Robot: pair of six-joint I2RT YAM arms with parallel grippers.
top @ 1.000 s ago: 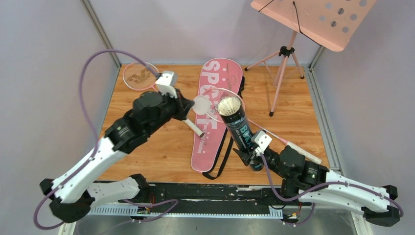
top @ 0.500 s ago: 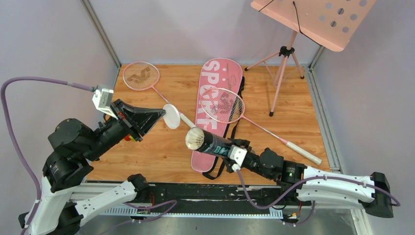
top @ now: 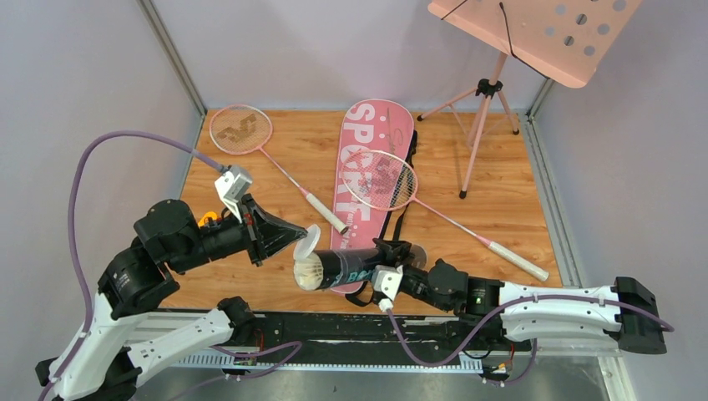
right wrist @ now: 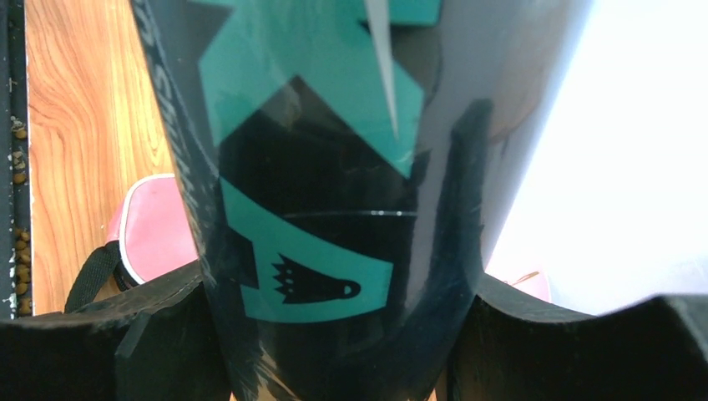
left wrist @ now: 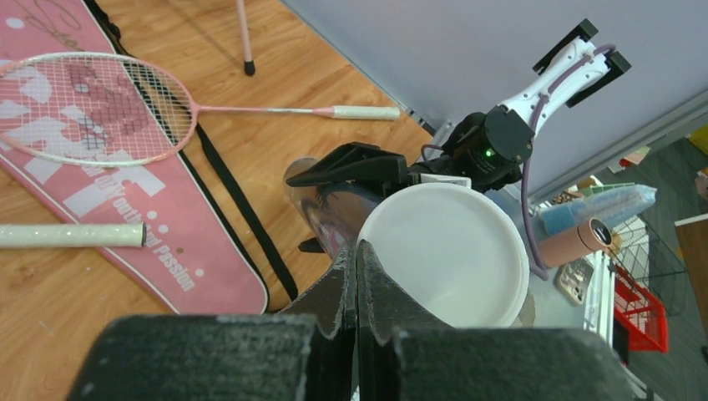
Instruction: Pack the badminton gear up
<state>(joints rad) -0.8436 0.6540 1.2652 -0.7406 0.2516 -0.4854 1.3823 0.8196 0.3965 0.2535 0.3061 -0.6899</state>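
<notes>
left gripper (left wrist: 356,259) pinching white lid (left wrist: 442,251) | right gripper (top: 391,261) clamped round black tube (top: 338,267) | tube mouth just beyond left tips

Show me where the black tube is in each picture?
Top external: black tube low in the middle, lying sideways in the right claw.
Left wrist: tube in the middle, behind the white lid that the left claw pinches.
Right wrist: tube fills the middle, between the claw's fingers.
Shared landmark: the pink bag, seen in all three.
</notes>
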